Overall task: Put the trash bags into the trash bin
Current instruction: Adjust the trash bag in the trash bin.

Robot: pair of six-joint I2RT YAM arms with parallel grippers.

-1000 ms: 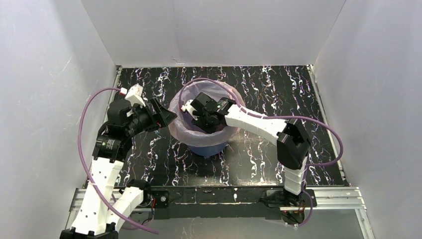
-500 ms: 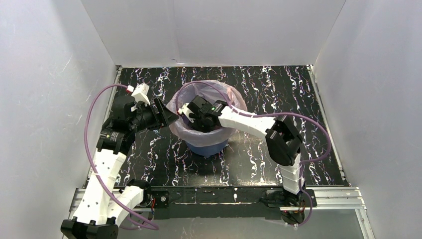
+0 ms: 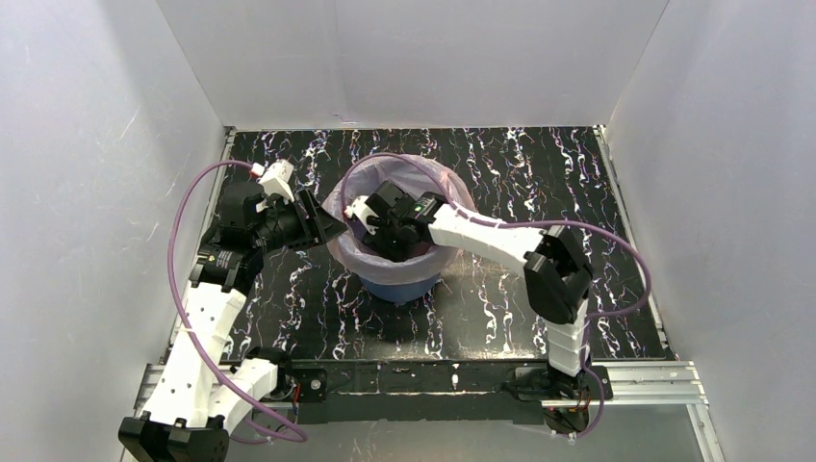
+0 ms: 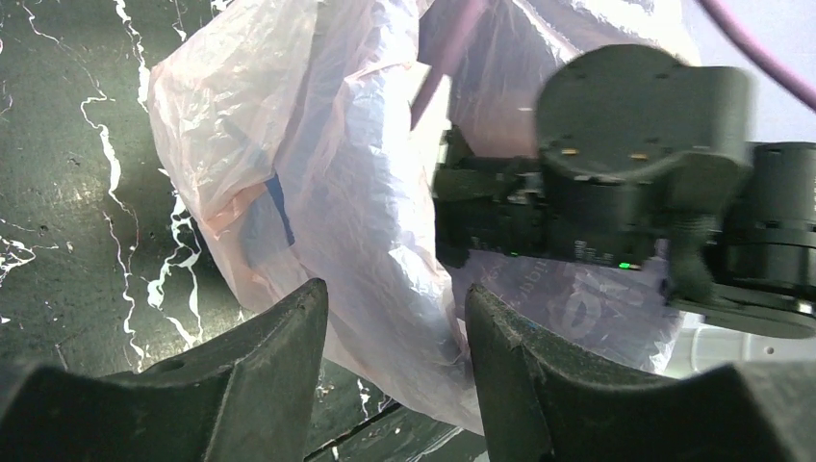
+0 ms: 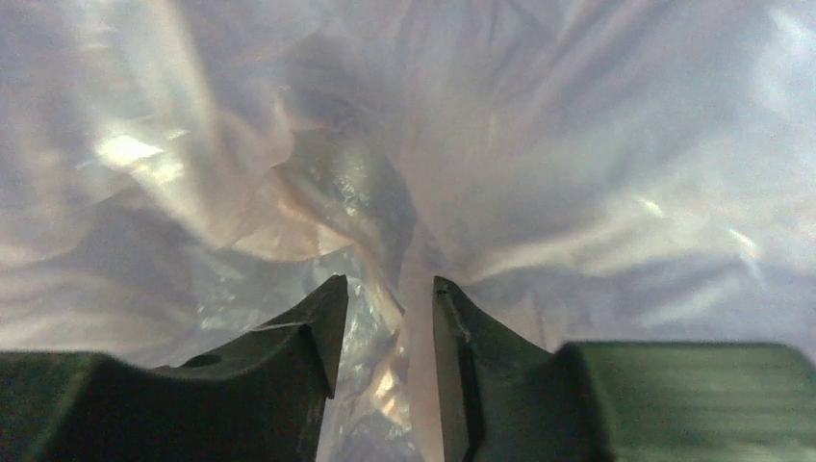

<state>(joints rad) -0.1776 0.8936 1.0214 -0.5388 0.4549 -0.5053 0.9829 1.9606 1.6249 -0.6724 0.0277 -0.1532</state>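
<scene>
The trash bag (image 3: 339, 248) lay draped inside the trash bin (image 3: 399, 287), its pale-pink film lining the mouth and spilling over the rim on the left side, where it hung crinkled down the outer wall. The bin stood upright near the middle of the black marbled table (image 3: 500, 308), blue showing only below the film.

From where I stood, the left gripper (image 3: 324, 224) hovered just outside the bin's left rim, pointed at the overhanging film. In its own wrist view its 2 fingers (image 4: 289, 356) stood fairly wide apart, with a bulge of bag (image 4: 356, 192) showing in the gap between them. Neither finger visibly pressed on the film, so I took that pincer for open and holding nothing.

The right gripper (image 3: 390, 241) was down inside the bin's mouth, its arm reaching in from the right over the rim. Its wrist view showed nothing but film all round: the 2 fingers (image 5: 322, 332) stood only a narrow way apart, and a pinkish fold of bag (image 5: 409, 318) ran down through the gap. Whether they pinched that fold or merely stood either side of it, I could not tell.

A purple cable (image 3: 380, 159) arched over the far rim of the bin.
</scene>
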